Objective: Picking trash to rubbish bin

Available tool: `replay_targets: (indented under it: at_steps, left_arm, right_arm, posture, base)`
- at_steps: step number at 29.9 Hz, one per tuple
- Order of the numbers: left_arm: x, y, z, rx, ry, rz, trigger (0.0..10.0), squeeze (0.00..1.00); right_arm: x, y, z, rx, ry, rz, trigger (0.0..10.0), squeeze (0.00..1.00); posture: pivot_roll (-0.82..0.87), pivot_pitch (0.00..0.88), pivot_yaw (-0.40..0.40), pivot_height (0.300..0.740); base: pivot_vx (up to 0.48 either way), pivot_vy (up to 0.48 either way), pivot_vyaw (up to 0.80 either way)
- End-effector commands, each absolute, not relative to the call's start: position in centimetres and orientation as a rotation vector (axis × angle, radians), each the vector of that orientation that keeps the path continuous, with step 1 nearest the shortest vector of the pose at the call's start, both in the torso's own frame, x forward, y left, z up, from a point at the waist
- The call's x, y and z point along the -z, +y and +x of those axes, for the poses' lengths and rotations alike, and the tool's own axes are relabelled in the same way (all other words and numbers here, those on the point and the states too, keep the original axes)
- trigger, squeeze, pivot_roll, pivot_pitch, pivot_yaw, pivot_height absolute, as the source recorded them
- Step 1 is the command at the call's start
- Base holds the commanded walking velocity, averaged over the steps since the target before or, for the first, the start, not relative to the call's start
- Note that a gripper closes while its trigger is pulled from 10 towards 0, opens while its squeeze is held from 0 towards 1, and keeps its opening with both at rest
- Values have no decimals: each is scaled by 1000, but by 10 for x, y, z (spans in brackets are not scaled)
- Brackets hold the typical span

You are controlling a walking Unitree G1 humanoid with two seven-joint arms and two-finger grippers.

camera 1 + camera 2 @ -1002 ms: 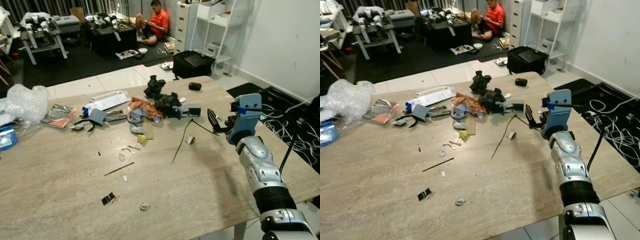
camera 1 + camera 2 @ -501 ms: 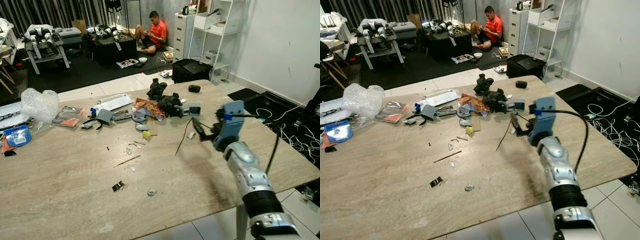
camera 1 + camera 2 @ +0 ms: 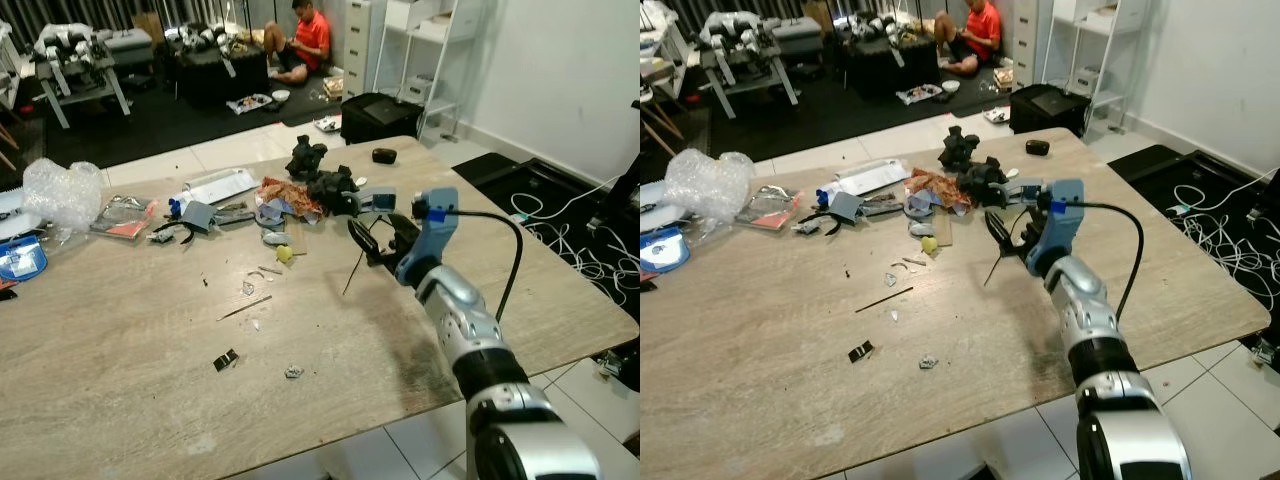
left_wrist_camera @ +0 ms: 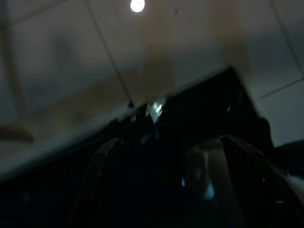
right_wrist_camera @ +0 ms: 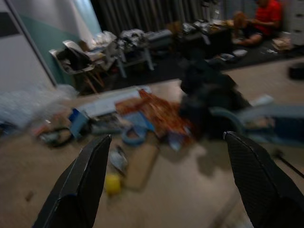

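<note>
Trash is lying scattered across the upper middle of the frame on the pale wood worktop (image 3: 120,400). The main heap, crumpled orange wrapper (image 3: 290,193) with black crumpled lumps (image 3: 333,190) just beside it, is sitting toward the far edge; a small yellow ball (image 3: 284,254), a flat brown card (image 5: 137,165) and a thin dark stick (image 3: 356,268) are lying nearer the middle. Smaller scraps, a black clip (image 3: 226,360) and a grey crumb (image 3: 293,372), are resting well apart toward the lower centre.

Most of this looks light and soft: the wrapper should crush easily and is best pinched at a raised fold, the lumps through their bulk. The stick looks stiff and thin, so it would likely need pinching across its middle; its long axis is running from the heap toward the lower part of the frame, slightly leftward. The card is lying flat and could be hard to lift without sliding it to an edge.

The right claw (image 3: 378,238) is reaching out over the worktop just right of the stick, its two black fingers (image 5: 80,190) spread wide with nothing between them, pointing toward the heap. The left claw (image 4: 171,190) is hanging in shadow below the worktop edge, fingers apart and empty.

A person in a red shirt (image 3: 300,35) is sitting on the floor at the upper centre. Bubble wrap (image 3: 62,192) is lying at the left edge.
</note>
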State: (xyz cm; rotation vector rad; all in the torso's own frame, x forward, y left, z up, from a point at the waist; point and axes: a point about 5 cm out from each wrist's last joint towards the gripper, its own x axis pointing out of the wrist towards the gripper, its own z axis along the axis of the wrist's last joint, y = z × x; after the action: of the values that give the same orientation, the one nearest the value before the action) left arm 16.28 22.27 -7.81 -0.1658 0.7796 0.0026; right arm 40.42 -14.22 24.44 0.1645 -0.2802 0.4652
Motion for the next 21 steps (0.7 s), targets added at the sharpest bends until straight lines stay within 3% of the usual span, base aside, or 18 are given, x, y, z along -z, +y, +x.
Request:
replay_targets:
  at_steps: [1,8,9,10,11,15,21]
  left_arm:
    - [81,232,150,-34,805,-157,10000,0]
    - [83,234,139,-56,783,-159,10000,0]
    - [82,236,138,-62,766,-160,10000,0]
    - [82,236,138,-62,766,-160,10000,0]
    - [81,237,136,-67,750,-159,10000,0]
    - [80,238,135,-71,738,-155,10000,0]
    - [71,250,134,-108,640,-125,10000,0]
  right_arm:
    - [-249,-139,406,-487,-298,183,10000,1000]
    - [-260,-124,407,-573,-311,182,10000,1000]
    - [-261,-116,409,-589,-295,164,10000,361]
    - [-261,-116,409,-589,-295,164,10000,361]
    - [-261,-111,410,-593,-281,137,10000,0]
    - [-261,-109,411,-587,-275,117,10000,0]
    - [-270,-105,414,-547,-283,45,10000,0]
  posture:
    - [-12,288,35,740]
    - [28,339,12,740]
    - [40,363,4,740]
    - [40,363,4,740]
    - [45,383,-1,740]
    - [46,387,-2,740]
    - [62,462,-11,740]
  base:
    - [0,0,0]
    - [0,0,0]
    - [0,0,0]
    - [0,0,0]
    - [0,0,0]
    - [0,0,0]
    - [0,0,0]
